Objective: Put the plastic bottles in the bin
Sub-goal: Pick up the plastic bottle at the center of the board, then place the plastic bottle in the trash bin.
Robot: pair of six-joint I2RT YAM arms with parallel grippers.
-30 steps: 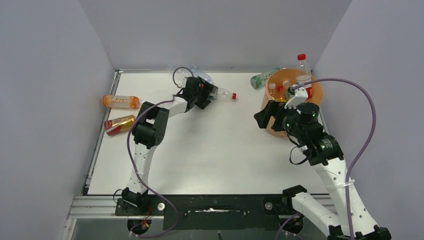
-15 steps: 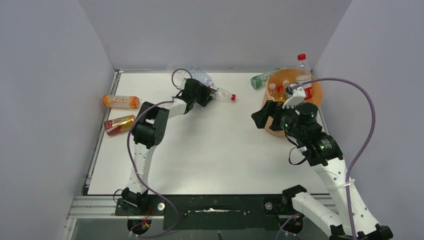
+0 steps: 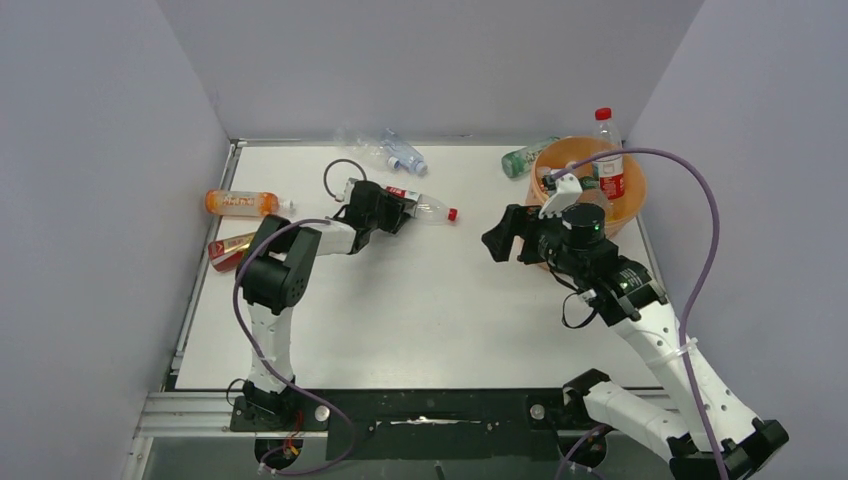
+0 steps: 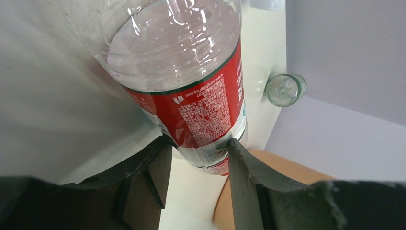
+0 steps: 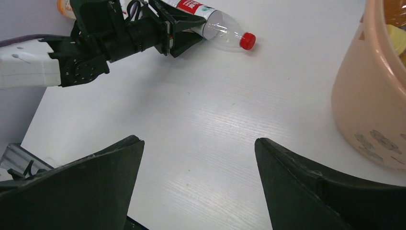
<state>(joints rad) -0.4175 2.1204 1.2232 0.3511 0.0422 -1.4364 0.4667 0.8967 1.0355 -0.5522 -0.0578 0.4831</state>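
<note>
A clear plastic bottle with a red label and red cap (image 3: 422,204) lies on the white table, cap pointing right. My left gripper (image 3: 398,212) is shut on its body; in the left wrist view both fingers press the labelled part (image 4: 201,108). The right wrist view shows the same bottle (image 5: 218,23) far ahead. My right gripper (image 3: 503,236) hangs open and empty left of the pale-orange bin (image 3: 632,196), whose wall (image 5: 368,96) fills that view's right edge. Several bottles lie inside the bin, and one with a red cap (image 3: 606,152) stands upright at its far side.
An orange bottle (image 3: 241,203) and a red-gold one (image 3: 229,250) lie by the left wall. A clear blue-labelled bottle (image 3: 401,152) rests at the back wall. A green bottle (image 3: 524,158) lies just left of the bin; its base (image 4: 286,89) shows in the left wrist view.
My left gripper has shut on the red-labelled bottle and drawn it nearer and to the left. The right arm has swung left, away from the bin.
</note>
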